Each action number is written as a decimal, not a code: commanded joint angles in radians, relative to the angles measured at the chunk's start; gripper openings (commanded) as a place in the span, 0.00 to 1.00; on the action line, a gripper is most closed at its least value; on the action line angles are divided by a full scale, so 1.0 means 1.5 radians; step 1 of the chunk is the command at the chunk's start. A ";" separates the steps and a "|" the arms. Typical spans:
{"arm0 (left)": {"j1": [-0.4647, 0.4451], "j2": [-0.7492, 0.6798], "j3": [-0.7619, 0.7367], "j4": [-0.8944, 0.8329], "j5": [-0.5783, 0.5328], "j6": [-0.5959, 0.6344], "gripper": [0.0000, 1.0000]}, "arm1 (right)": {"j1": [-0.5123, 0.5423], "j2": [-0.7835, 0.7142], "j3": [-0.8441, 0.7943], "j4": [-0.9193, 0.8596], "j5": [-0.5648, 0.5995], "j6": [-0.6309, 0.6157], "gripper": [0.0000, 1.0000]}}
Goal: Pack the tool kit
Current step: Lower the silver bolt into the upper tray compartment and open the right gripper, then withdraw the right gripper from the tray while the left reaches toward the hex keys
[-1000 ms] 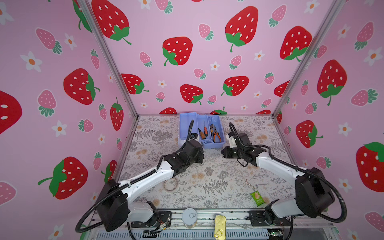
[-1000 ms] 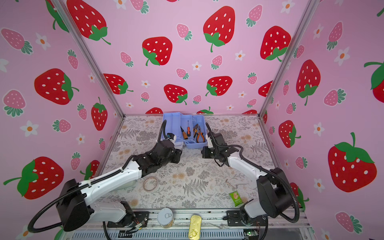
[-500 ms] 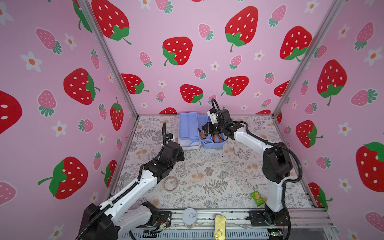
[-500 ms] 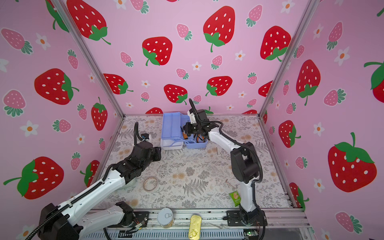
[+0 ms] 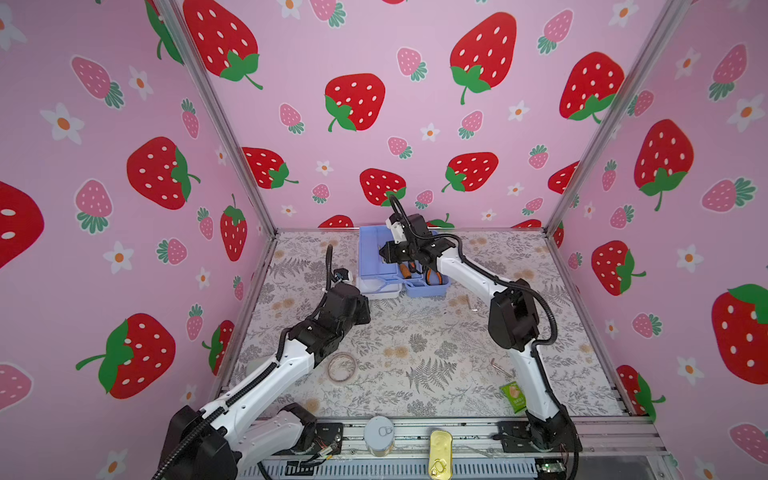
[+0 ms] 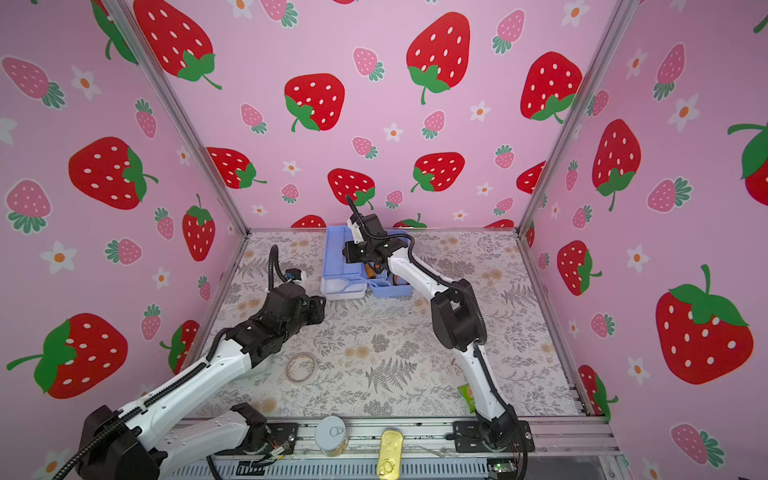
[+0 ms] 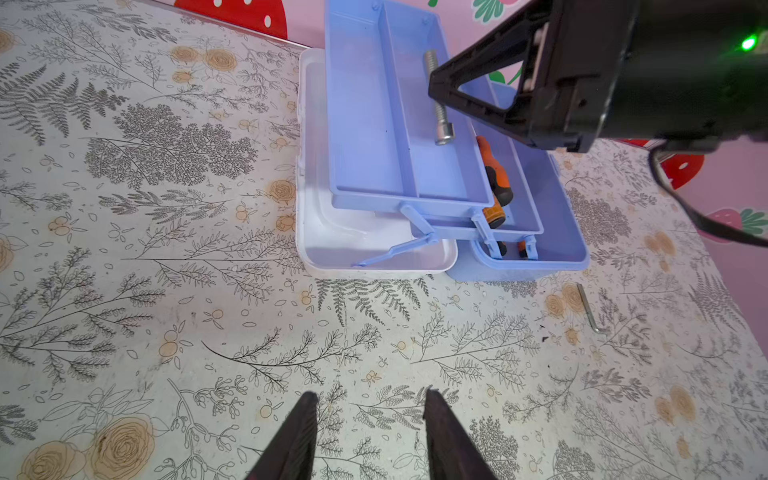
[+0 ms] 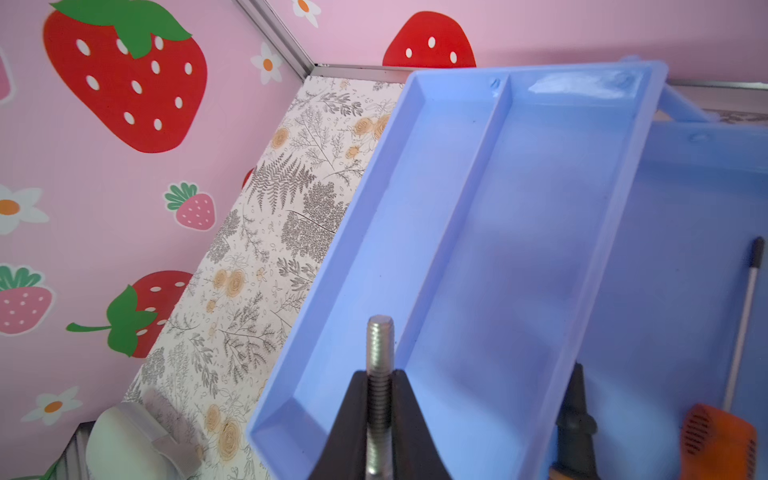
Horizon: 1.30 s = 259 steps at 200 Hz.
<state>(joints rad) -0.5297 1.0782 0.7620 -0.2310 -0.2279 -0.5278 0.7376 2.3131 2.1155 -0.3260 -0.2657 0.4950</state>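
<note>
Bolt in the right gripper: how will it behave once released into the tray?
The bolt looks solid metal: probably rigid, dense. Round shank may roll on the smooth tray floor; walls should stop it. Threads likely help the right gripper grip.

My right tool (image 8: 380,376) covers part of the bolt (image 8: 380,332) — its head runs off the wrist view's edge. The tray (image 7: 365,124) half-hides orange-handled tools (image 7: 496,189).

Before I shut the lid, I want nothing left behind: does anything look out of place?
Yes. One hex key lies loose on the table right of the open case; a second hex key lies nearer the front.
</note>
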 commanded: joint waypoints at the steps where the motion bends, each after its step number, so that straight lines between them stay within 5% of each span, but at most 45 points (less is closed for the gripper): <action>1: 0.004 0.008 0.013 0.011 0.010 -0.009 0.45 | -0.003 0.005 0.024 -0.022 0.039 -0.016 0.19; 35: 0.002 0.029 0.023 0.011 0.030 -0.006 0.45 | -0.003 -0.011 0.015 -0.031 0.056 -0.024 0.42; 73: -0.090 0.084 0.094 -0.023 -0.012 0.026 0.45 | -0.003 -0.135 -0.061 -0.030 0.122 -0.075 0.44; 107: -0.188 0.174 0.153 -0.017 0.000 0.037 0.53 | -0.011 -0.365 -0.306 0.010 0.277 -0.103 0.48; 138: -0.256 0.264 0.222 -0.021 0.027 0.048 0.63 | -0.049 -0.569 -0.529 0.029 0.339 -0.068 0.51; 197: -0.350 0.425 0.370 -0.065 0.086 0.059 0.73 | -0.201 -0.845 -0.834 0.000 0.312 -0.017 0.55; 259: -0.408 0.644 0.598 -0.177 0.026 0.073 0.74 | -0.334 -0.892 -0.988 -0.026 0.240 -0.027 0.57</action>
<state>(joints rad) -1.1423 1.9396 1.5234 -0.3912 -0.1242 -0.4431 0.2668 0.9943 0.6956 -0.3458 0.1429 0.4488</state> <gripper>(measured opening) 0.733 0.566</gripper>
